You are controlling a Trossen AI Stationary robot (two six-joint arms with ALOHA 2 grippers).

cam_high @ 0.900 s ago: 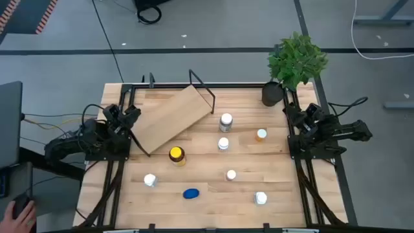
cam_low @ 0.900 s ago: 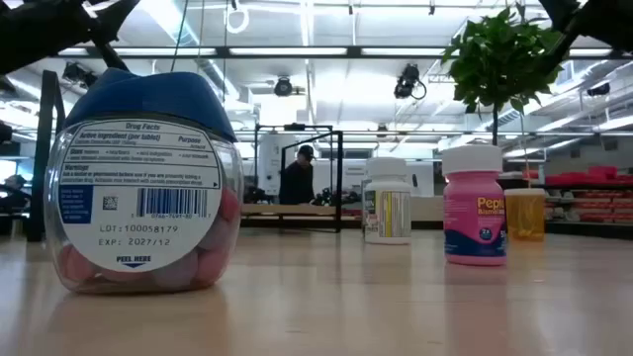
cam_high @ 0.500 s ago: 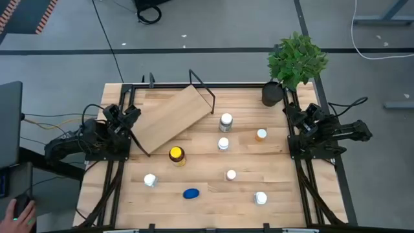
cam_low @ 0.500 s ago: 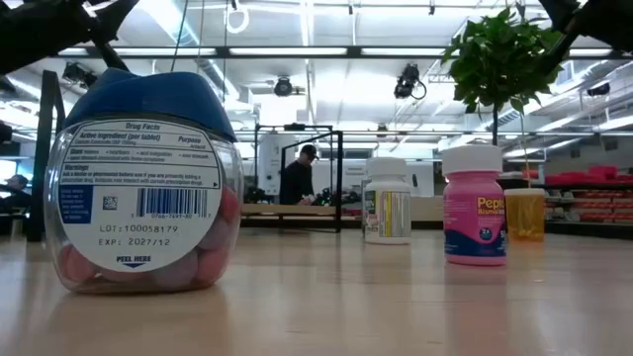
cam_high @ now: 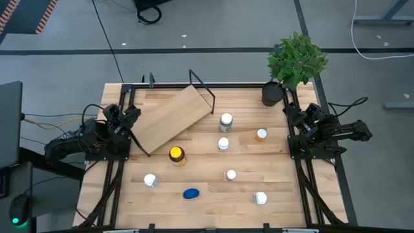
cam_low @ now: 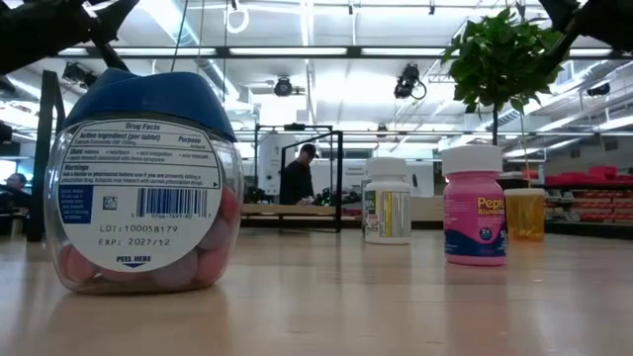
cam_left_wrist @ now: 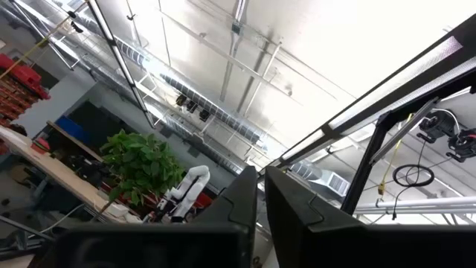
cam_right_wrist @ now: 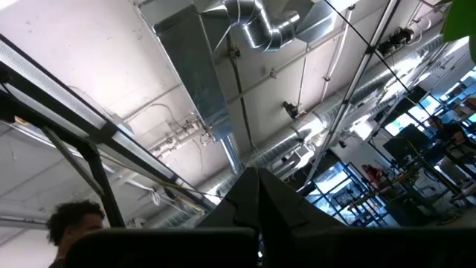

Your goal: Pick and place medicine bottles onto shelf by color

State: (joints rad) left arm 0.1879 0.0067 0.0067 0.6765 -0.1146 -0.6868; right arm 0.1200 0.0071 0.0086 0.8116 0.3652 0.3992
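Note:
Several medicine bottles stand on the wooden table: two white-capped ones [cam_high: 226,120] [cam_high: 223,144], an orange one [cam_high: 261,134], a yellow-capped amber one [cam_high: 176,155], more white-capped ones [cam_high: 231,175] [cam_high: 150,180] [cam_high: 261,198], and a blue one [cam_high: 191,193]. The shelf [cam_high: 174,116], a light board with a black wire frame, lies askew at the far left. My left gripper [cam_high: 131,114] is shut at the table's left edge, next to the shelf's corner. My right gripper [cam_high: 290,114] is shut at the right edge. Both point up at the ceiling.
A potted plant [cam_high: 294,61] in a black pot stands at the far right corner, close to my right arm. A black frame [cam_high: 194,85] runs around the table. In the low view the blue-capped bottle [cam_low: 143,188] fills the near left, and a person [cam_low: 297,178] stands far behind.
Both arms and all the bottles have kept still. A person's hand off the table at the near left has gone out of the high view.

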